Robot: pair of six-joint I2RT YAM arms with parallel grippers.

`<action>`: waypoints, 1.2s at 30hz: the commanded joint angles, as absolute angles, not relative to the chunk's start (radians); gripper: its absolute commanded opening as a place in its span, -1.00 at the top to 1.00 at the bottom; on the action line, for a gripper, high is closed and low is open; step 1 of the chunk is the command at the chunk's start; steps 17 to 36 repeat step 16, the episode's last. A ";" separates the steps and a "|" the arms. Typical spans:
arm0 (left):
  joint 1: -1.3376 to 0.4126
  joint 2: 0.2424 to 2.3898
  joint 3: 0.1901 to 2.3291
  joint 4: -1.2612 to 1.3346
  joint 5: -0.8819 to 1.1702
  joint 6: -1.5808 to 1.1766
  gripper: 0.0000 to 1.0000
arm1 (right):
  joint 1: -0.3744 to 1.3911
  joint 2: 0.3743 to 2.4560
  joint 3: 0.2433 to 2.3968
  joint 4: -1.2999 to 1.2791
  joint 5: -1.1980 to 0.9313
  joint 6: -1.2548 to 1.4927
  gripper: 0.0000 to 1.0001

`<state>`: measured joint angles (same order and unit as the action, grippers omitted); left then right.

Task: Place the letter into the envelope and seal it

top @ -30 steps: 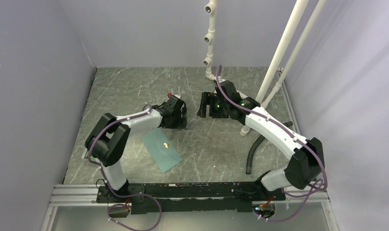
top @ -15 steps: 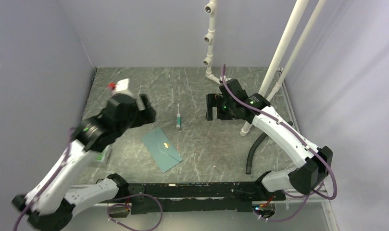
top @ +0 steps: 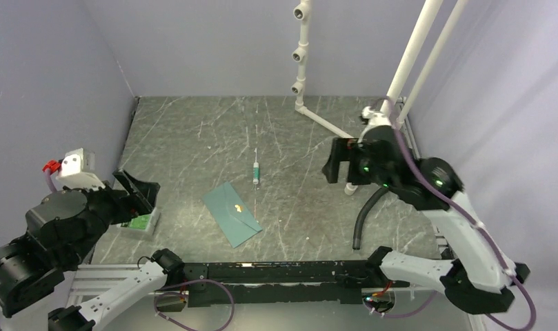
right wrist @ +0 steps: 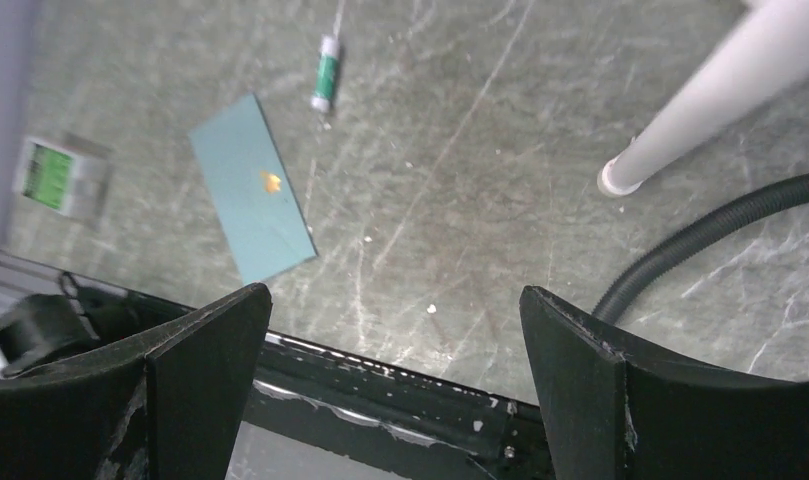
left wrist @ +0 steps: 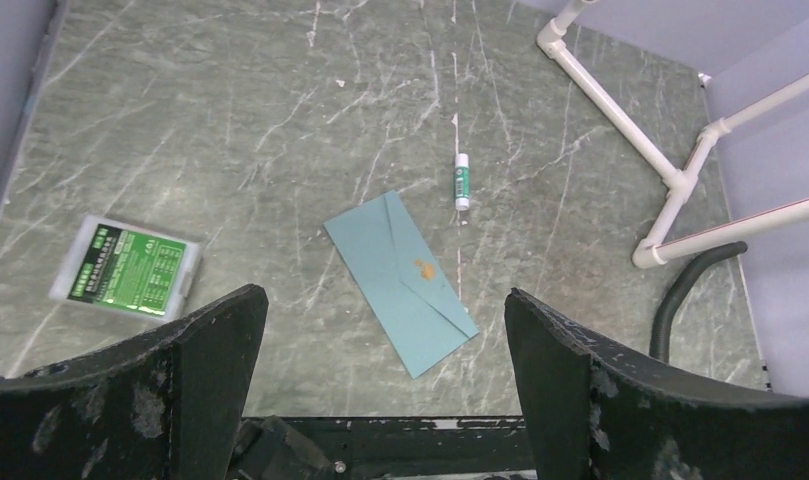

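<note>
- Jaws of left gripper spread to the full, with nothing between them; black fingers scuffed with pale marks.
- Hangs high over the near left part of the table, clear of everything lying on it; in the top view, overlaps the far edge of the green-and-white packet.
- Jaws of right gripper likewise wide apart and empty.
- Held aloft on the right side, close to the white pipe frame and a black corrugated hose.
- Teal envelope flat on the table's near middle, set at a slant, touched by neither gripper.
- Flap folded down, with a small gold mark at its tip.
- Green-and-white glue stick lying just beyond the envelope's far corner, not touching it.
- Packet flat near the left edge, well apart from the envelope.
</note>
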<state>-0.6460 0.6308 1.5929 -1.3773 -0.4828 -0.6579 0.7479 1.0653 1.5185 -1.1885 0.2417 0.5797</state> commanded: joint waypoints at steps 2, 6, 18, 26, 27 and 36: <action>-0.649 0.620 1.672 -1.440 -0.488 -0.580 -0.85 | 0.750 0.987 1.690 -1.316 0.305 0.621 -0.99; -0.649 0.622 1.716 -1.439 -0.455 -0.548 -0.86 | 0.750 0.985 1.853 -1.389 0.308 0.630 -0.99; -0.647 0.620 1.754 -1.450 -0.413 -0.550 -0.86 | 0.749 0.927 1.916 -1.362 0.283 0.638 -0.99; -0.647 0.620 1.754 -1.450 -0.413 -0.550 -0.86 | 0.749 0.927 1.916 -1.362 0.283 0.638 -0.99; -0.647 0.620 1.754 -1.450 -0.413 -0.550 -0.86 | 0.749 0.927 1.916 -1.362 0.283 0.638 -0.99; -0.647 0.620 1.754 -1.450 -0.413 -0.550 -0.86 | 0.749 0.927 1.916 -1.362 0.283 0.638 -0.99</action>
